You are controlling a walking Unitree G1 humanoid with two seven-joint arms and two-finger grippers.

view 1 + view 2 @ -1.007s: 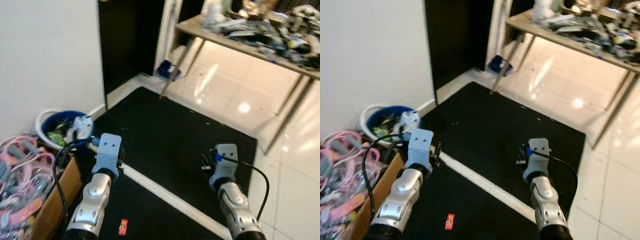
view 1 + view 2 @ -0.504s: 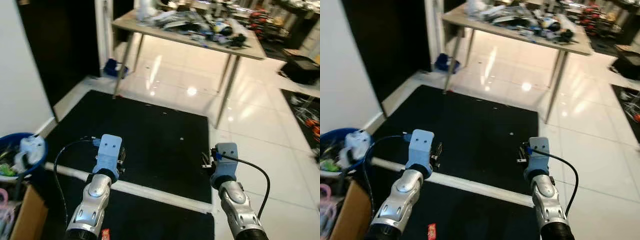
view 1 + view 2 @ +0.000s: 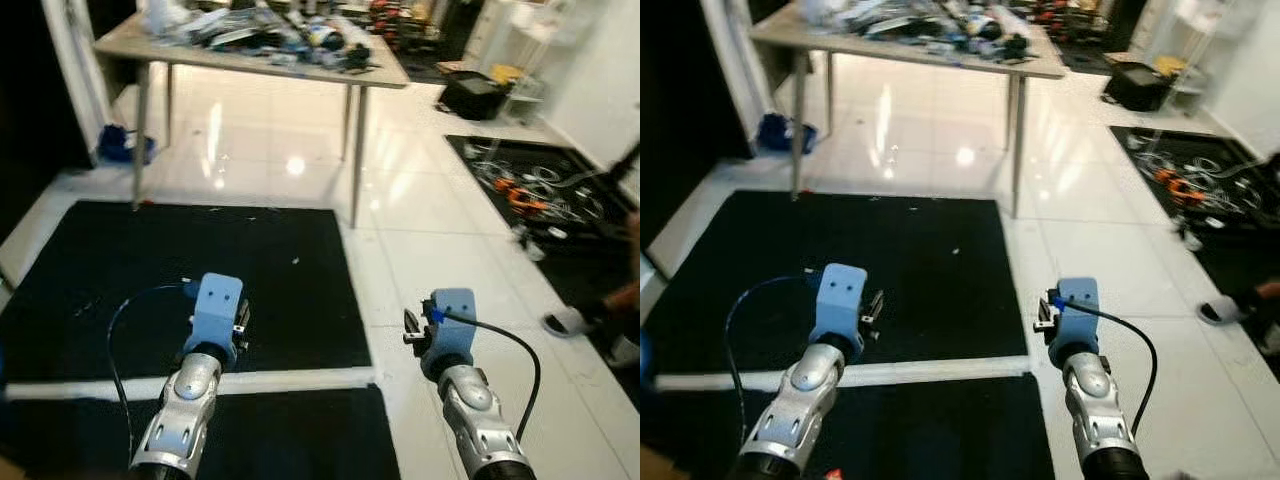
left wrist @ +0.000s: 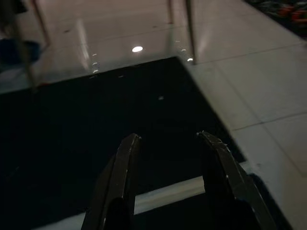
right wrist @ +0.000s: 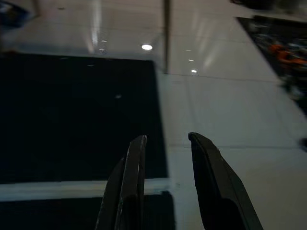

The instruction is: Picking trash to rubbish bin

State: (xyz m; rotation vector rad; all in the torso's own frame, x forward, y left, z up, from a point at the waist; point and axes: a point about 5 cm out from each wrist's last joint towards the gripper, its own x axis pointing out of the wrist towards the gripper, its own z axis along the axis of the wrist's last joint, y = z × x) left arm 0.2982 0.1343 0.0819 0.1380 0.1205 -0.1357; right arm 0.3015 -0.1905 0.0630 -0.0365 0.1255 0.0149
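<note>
Head camera first: I'm in the search step, nothing in hand yet. Both silver arms are held out low over the black floor mat with its white stripe, the left gripper over the mat and the right gripper over the glossy white tiled floor. Ahead stands a long grey-topped surface on thin legs, heaped with mixed clutter. I can make out one small pale speck on the mat ahead of the left gripper, too small to say if it's trash. A person's foot shows at the right edge.

Left wrist camera: two black fingers spread apart, empty, the mat's corner and stripe beyond them.

Right wrist camera: black fingers parted, nothing between them, mat edge and tile beyond.

My judgement: next I need to find a clear piece of trash, then locate the bin, before any reach.
</note>
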